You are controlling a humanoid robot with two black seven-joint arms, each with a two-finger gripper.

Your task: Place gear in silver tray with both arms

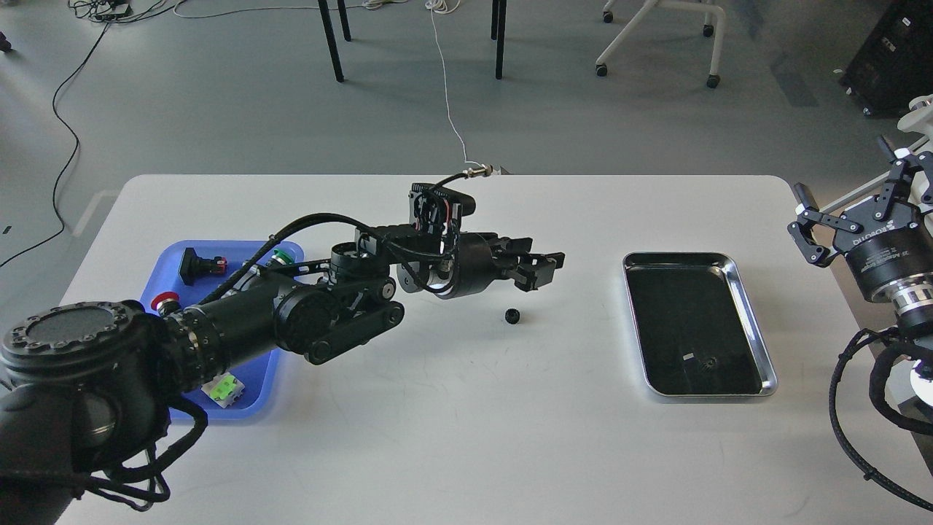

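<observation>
A small black gear lies on the white table, between the blue tray and the silver tray. My left gripper hangs just above and a little right of the gear, its fingers apart and empty. The silver tray stands at the right with a dark mirror-like bottom; a small dark speck and a white bit show near its front, too small to identify. My right gripper is open and empty, raised at the table's right edge, to the right of the silver tray.
A blue plastic tray at the left holds push buttons and a green-white block, partly hidden by my left arm. Chair and table legs stand on the floor beyond the table's far edge.
</observation>
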